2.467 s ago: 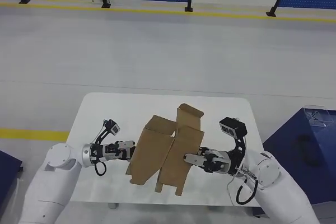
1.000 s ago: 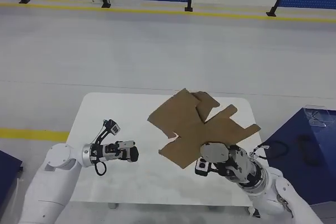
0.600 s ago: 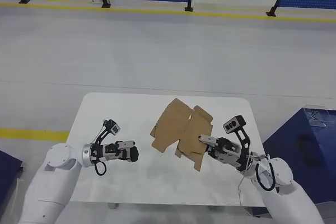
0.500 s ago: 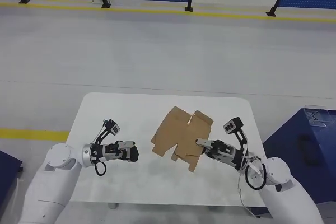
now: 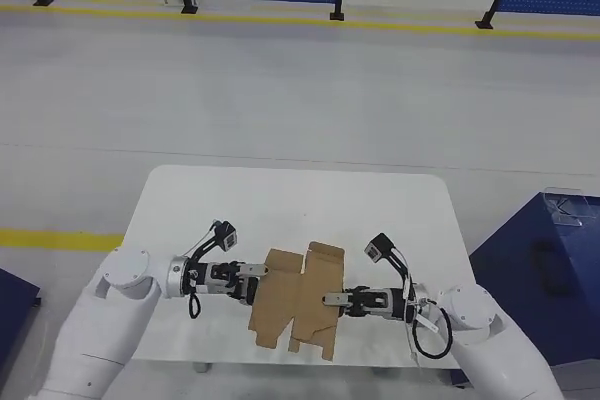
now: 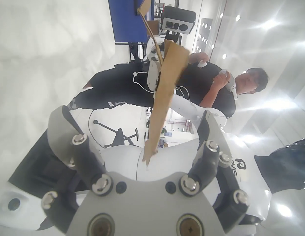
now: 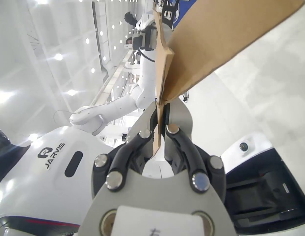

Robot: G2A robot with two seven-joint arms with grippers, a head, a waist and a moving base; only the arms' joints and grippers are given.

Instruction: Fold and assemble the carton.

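Flat brown cardboard carton (image 5: pixel 292 300), unassembled, approx. level, mid-air over table (image 5: pixel 280 195) front-centre.

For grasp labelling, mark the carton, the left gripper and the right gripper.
carton (image 5: pixel 295 300), top view, middle of its brown panel.
left gripper (image 6: pixel 131 124), left wrist view, midway between its open fingertips.
right gripper (image 7: pixel 160 117), right wrist view, between fingertips clamped on the carton's edge.

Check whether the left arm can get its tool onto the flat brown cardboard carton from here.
Probably yes. The left tool is open, and the near edge of the flat brown cardboard carton sits between its fingers with nothing in the way. The right tool is clamped on the opposite edge, steadying it.
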